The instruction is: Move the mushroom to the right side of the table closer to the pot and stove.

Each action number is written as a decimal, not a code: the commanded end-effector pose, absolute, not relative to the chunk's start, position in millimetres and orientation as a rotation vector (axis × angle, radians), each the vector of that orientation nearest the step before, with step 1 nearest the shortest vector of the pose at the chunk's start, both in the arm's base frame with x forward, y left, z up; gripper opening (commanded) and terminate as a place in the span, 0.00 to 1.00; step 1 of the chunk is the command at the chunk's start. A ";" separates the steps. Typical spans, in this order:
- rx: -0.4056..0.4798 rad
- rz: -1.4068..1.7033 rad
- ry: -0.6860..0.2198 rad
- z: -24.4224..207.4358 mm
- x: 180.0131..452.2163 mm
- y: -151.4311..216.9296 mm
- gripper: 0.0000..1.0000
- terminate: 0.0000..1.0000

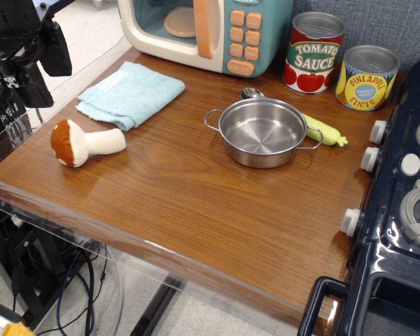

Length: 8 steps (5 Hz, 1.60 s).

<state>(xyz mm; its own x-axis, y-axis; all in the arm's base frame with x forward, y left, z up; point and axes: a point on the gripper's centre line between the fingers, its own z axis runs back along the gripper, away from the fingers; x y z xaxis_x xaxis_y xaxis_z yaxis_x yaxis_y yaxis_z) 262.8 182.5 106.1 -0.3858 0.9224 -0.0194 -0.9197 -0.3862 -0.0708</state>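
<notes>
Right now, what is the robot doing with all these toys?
Nothing is being held. The mushroom lies on its side at the left of the table, beside a blue cloth. The black robot arm is above that corner, its gripper open. The pot sits empty near the stove on the right.

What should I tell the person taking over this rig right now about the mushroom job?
Pincer: the dark arm sits at the top left edge, above the table's left end; the fingers are open. It holds nothing visible.
Orange-brown capped plush mushroom with cream stem: lying on its side at the left of the brown wood-grain table, beside the light blue cloth.
Shiny steel pot with loop handles: right of centre, empty.
Dark navy toy stove: right edge.
Done: nothing yet.
Left: grasp the mushroom, carry it right, set it near pot and stove.
</notes>
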 end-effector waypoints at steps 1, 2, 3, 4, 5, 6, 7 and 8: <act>-0.065 1.967 -0.057 106.1 262.8 182.5 1.00 0.00; -0.037 2.000 -0.040 106.3 262.1 184.9 1.00 0.00; 0.005 2.030 -0.030 95.0 264.3 188.9 1.00 0.00; 0.059 2.046 -0.051 82.2 266.5 190.7 1.00 0.00; 0.125 2.045 -0.103 59.9 267.8 194.2 1.00 0.00; 0.129 2.008 -0.040 39.4 272.9 191.0 1.00 0.00; 0.099 2.004 0.054 19.0 278.8 191.5 1.00 0.00; 0.080 2.010 0.043 16.2 279.6 192.3 0.00 0.00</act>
